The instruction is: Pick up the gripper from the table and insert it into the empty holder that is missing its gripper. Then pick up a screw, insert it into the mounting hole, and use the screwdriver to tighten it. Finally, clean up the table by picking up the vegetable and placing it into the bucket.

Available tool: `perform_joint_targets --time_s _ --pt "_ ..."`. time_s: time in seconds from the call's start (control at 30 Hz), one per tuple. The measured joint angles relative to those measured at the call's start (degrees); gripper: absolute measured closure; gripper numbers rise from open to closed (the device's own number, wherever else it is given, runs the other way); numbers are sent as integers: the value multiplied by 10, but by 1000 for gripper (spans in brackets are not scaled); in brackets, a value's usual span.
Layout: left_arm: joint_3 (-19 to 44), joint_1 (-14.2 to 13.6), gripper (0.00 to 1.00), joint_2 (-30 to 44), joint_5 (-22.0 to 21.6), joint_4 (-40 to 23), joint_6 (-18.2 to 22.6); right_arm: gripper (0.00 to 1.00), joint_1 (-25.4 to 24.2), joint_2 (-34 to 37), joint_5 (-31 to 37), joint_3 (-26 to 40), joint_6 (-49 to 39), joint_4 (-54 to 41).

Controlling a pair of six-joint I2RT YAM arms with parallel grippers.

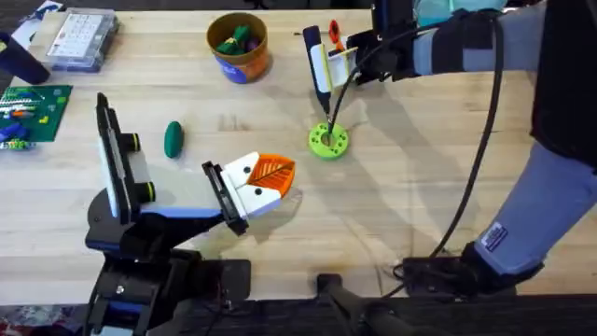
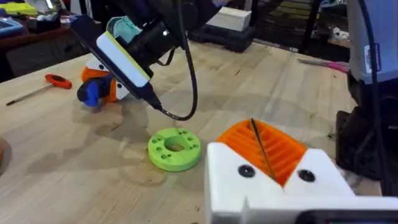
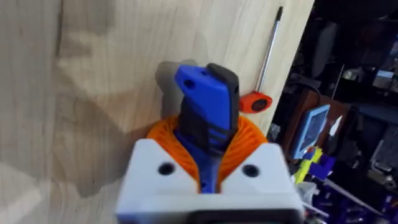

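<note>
Tabletop (image 1: 420, 187): right tool (image 1: 334, 58) grips blue-and-black piece; left tool (image 1: 270, 179) closed

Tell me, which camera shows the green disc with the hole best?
The left wrist view: the green disc sits near and unblocked, its centre hole and ring of small holes plain. The overhead view shows it smaller, with the right arm's cable over its edge.
</note>
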Motion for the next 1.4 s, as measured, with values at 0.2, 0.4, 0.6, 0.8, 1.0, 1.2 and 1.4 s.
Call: perform_joint_targets --time_s 0.2,0.4,0.6,0.8,1.0,1.2,1.4 --pt "0 0 987 0 -3 0 0 61 9 -4 20 18 0 3" --pt "0 0 987 0 -6 1 0 8 38 -19 94 27 1 -70" --pt "0 0 987 0 -8 1 0 8 57 -31 136 30 33 -127" --pt "0 0 987 0 -8 1 0 8 57 -31 136 30 33 -127" --pt "0 0 987 0 -8 1 0 8 57 -31 136 30 33 -127" --pt "0 0 987 0 -8 1 0 8 57 -31 136 30 33 -127" --pt "0 0 987 0 -8 1 0 8 57 -31 136 30 33 -127"
